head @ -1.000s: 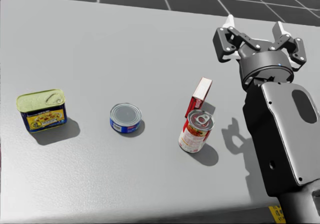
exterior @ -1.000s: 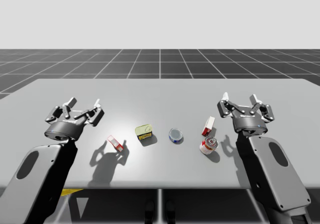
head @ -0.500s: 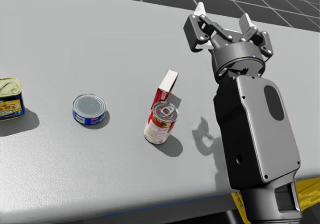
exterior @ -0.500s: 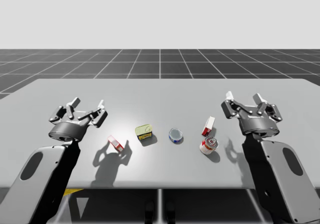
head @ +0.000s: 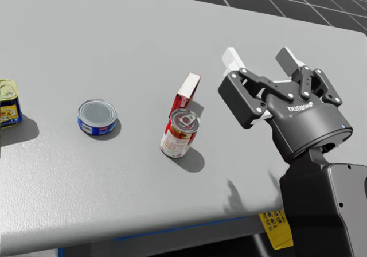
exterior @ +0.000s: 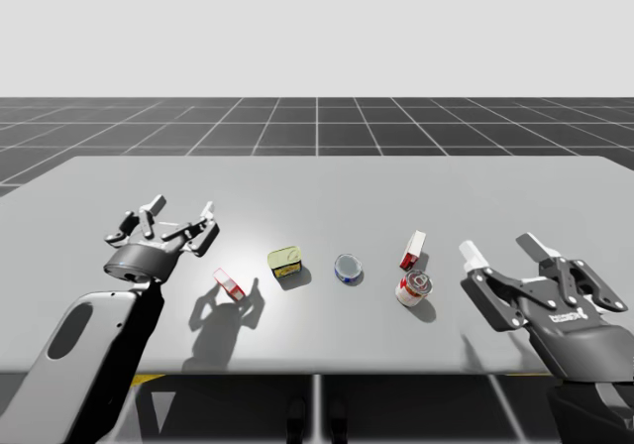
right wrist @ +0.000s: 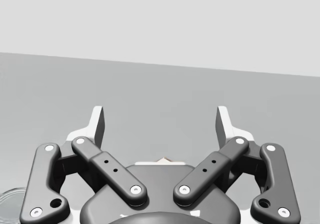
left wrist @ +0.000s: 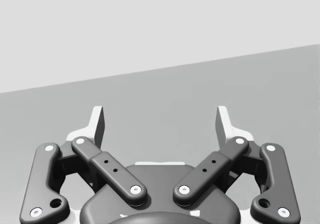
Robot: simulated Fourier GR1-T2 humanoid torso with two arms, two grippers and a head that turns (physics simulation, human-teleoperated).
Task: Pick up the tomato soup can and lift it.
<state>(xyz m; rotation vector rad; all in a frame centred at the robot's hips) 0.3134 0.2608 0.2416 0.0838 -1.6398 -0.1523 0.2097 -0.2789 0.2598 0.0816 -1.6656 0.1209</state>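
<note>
Right gripper (exterior: 505, 253) hangs spread open, nothing in it, just beside the soup can (exterior: 413, 288). The can stands upright before a red box (exterior: 412, 249). Looks like the approach; next, straddle the can without tipping it. Left gripper (exterior: 180, 211), further off, gapes empty.

Head view: yellow rectangular can (head: 7, 103) is cut off at pic's left edge. Red box (head: 188, 88): near end is hidden behind tomato soup can (head: 179, 135). High view: right arm (exterior: 592, 416) runs off btm edge.

Tall can (head: 179, 133) just before box (head: 187, 90)
</note>
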